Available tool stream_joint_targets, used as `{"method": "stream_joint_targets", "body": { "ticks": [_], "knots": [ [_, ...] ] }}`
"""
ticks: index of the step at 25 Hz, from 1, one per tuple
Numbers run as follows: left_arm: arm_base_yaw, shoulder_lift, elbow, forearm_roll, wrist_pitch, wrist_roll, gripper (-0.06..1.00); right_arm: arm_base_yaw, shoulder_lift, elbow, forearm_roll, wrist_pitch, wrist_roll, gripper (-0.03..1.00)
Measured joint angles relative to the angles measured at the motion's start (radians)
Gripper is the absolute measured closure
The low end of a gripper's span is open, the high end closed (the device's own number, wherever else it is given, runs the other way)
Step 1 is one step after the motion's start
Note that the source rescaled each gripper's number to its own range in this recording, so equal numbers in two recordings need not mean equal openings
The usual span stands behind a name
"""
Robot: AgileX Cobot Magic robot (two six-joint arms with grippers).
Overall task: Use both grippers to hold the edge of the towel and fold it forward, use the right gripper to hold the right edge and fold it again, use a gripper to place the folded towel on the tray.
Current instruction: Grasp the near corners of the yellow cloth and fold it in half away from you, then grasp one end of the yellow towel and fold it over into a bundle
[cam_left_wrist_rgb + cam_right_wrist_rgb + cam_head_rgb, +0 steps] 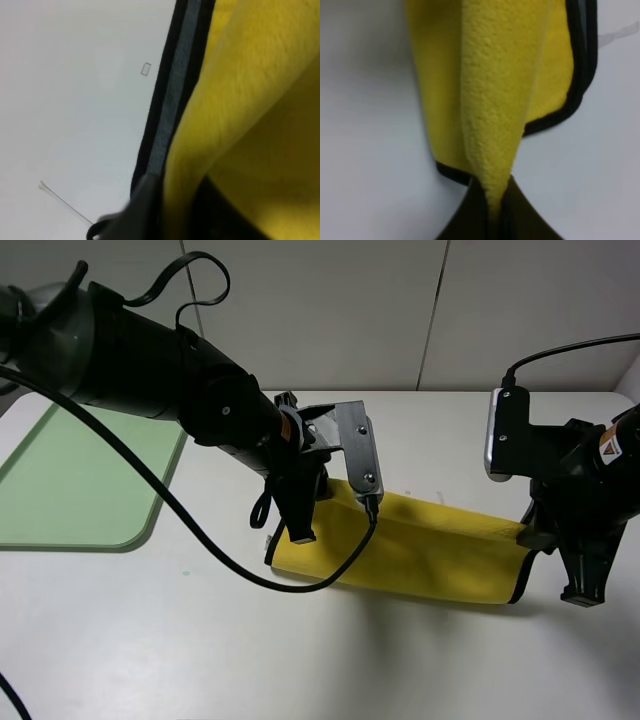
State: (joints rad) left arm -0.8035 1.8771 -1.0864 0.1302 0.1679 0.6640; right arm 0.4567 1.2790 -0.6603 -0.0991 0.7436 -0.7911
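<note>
exterior high: towel [430,555] partly behind left end effector [296,530]

1. The towel [430,550] is bright yellow and plain, with a plush nap.
2. The edge of the towel [580,80] is thin black piping.
3. The tray [70,480], well left of the towel, is pale green and unpatterned.
4. The counter [300,660] under the towel is plain white.
5. The left arm [150,360] and right arm [600,490], at the towel's ends, are black.
6. The wall [330,310] behind the towel is pale grey with dark seams.
</note>
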Motion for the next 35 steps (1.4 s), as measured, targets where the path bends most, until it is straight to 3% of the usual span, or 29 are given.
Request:
{"method": "stream_joint_targets", "body": {
  "ticks": [3, 4, 6, 11, 22, 28, 35],
  "knots": [
    [0.000, 0.000, 0.007, 0.000, -0.010, -0.001, 0.26, 0.000, 0.000, 0.000, -0.053, 0.013, 0.163, 0.24],
    [0.000, 0.000, 0.011, 0.000, -0.012, -0.003, 0.12, 0.000, 0.000, 0.000, -0.081, 0.005, 0.217, 0.14],
    [0.000, 0.000, 0.017, 0.001, -0.017, -0.004, 0.03, 0.000, 0.000, 0.000, -0.131, -0.017, 0.317, 0.03],
    [0.000, 0.000, 0.018, 0.002, -0.023, -0.004, -0.05, 0.000, 0.000, 0.000, -0.168, -0.037, 0.379, -0.02],
    [0.000, 0.000, 0.018, 0.002, -0.010, -0.006, -0.05, 0.000, 0.000, 0.000, -0.148, -0.062, 0.384, -0.03],
    [0.000, -0.069, 0.018, 0.004, 0.139, -0.018, -0.05, 0.000, 0.000, 0.000, -0.115, -0.069, 0.385, -0.03],
    [0.000, -0.266, 0.018, 0.006, 0.312, -0.194, -0.05, 0.000, 0.000, 0.000, -0.078, -0.083, 0.395, -0.03]
  ]
}}
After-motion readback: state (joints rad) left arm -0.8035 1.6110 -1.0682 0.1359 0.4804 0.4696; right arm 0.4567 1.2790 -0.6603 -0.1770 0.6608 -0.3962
